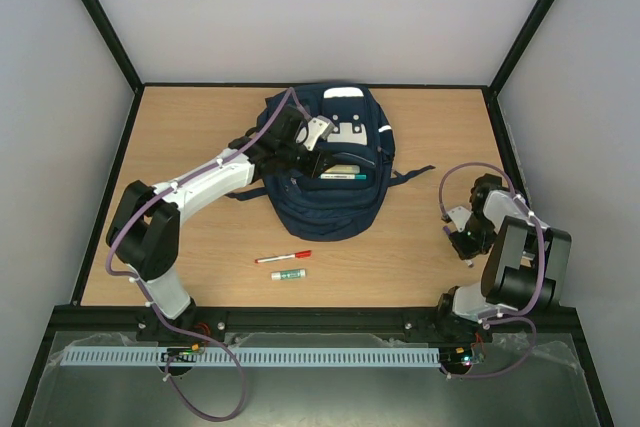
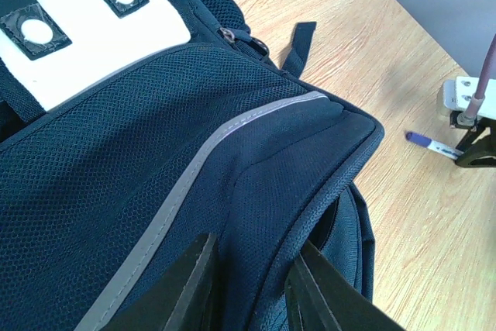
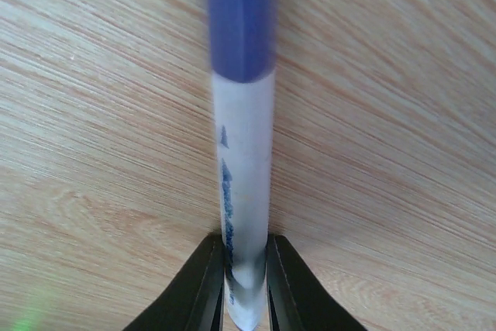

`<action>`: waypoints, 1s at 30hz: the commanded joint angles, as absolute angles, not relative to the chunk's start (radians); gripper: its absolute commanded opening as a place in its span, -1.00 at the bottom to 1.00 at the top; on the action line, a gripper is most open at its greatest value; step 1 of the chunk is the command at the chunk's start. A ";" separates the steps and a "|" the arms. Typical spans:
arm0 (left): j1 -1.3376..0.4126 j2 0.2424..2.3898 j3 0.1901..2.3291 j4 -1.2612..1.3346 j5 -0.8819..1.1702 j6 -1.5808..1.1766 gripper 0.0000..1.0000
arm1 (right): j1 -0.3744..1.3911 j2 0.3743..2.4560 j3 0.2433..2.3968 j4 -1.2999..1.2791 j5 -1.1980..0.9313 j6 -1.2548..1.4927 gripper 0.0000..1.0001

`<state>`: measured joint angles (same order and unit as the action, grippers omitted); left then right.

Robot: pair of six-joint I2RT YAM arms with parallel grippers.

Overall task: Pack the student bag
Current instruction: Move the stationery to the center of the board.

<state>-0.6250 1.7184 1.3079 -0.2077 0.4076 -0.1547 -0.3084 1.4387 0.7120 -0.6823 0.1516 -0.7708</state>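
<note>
Pinching the navy backpack [image 2: 155,153] rim with the left claw [image 2: 249,284]; to the backpack's right, the right claw [image 3: 246,269] is clamped on a blue-capped marker [image 3: 246,168] on the surface [image 3: 93,114].

Wooden table [image 1: 400,247] — bearing student bag [image 1: 310,212], red pen [image 1: 283,257], blue pen [image 2: 434,145], small tube [image 1: 288,274].

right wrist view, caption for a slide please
Right arm's fingers pinch a white marker with a blue cap, lying on the wooden table.

Left arm [image 1: 205,182], white links, black joints, right arm [image 1: 520,257] alike at lower right, purple cables [image 1: 471,165] looping along both, black tapered fingers [image 3: 198,292] on right gripper [image 3: 246,284]
</note>
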 commanded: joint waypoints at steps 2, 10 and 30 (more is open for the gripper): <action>-0.628 1.722 1.338 -0.162 0.448 -0.172 -0.48 | -0.313 1.484 0.742 -0.744 0.103 -0.736 -0.74; -0.628 1.726 1.340 -0.161 0.451 -0.173 -0.48 | -0.297 1.525 0.805 -0.790 0.000 -0.691 -0.85; -0.628 1.731 1.342 -0.167 0.452 -0.176 -0.47 | 0.160 1.457 0.734 -0.728 0.063 -0.646 -0.86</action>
